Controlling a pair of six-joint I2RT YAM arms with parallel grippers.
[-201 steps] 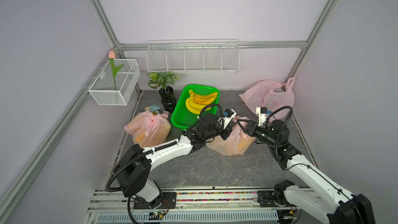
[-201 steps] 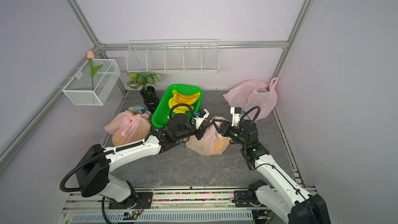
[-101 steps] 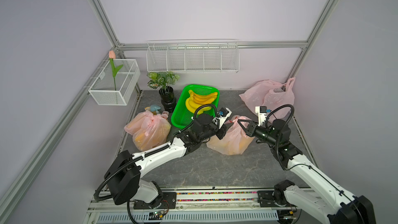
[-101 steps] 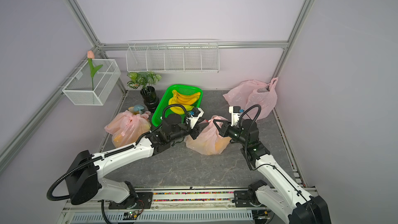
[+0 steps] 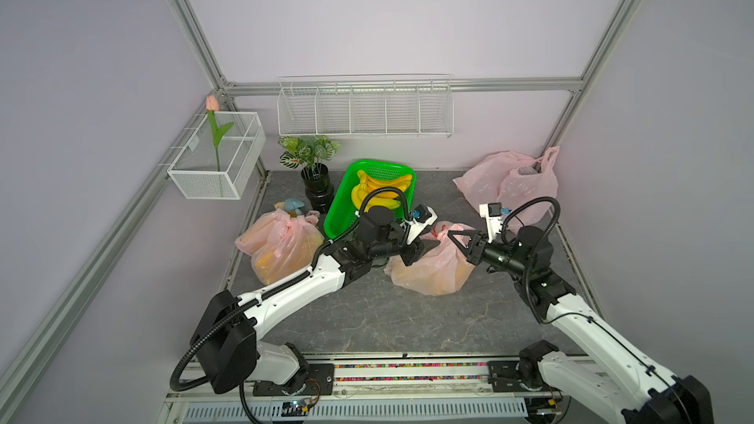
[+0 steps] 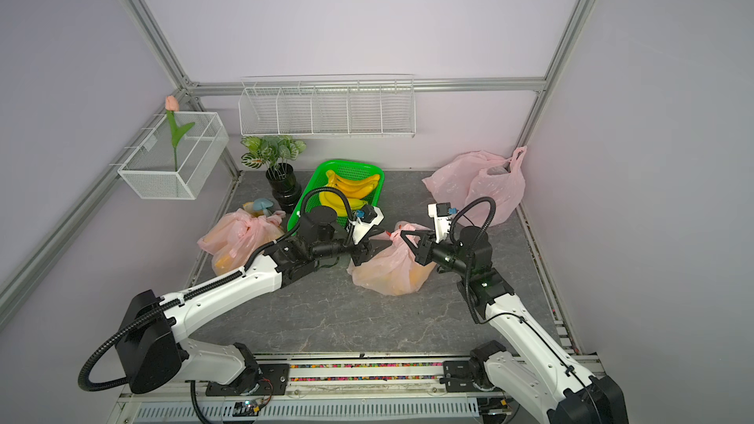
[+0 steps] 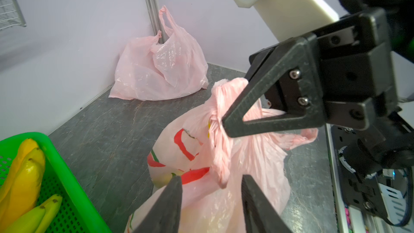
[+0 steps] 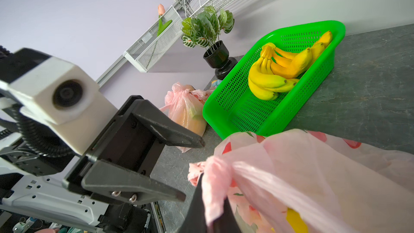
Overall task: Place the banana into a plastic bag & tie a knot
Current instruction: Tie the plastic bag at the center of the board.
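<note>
Pink film bunches into a twisted neck on the bag (image 5: 432, 271), which sits mid-frame in both top views, just right of the green basket (image 5: 342, 214). The banana (image 8: 295, 220) shows yellow through the bag wall at the lower right of the right wrist view, so it is already inside. The right gripper (image 7: 224, 124) is clenched on a twisted handle right beside the knot (image 7: 218, 106). The left gripper (image 7: 210, 179) is released, its jaws apart on either side of a hanging strand (image 7: 220, 164) at the bottom of the left wrist view, pinching nothing. The knot looks loose rather than cinched. I judge the main risk to be a one-sided pull: with only the right holding, tugging would drag or tip the light bag instead of tightening. The limp strand could also slip aside as the left closes, and a hard pull could stretch or tear the thin film.
</note>
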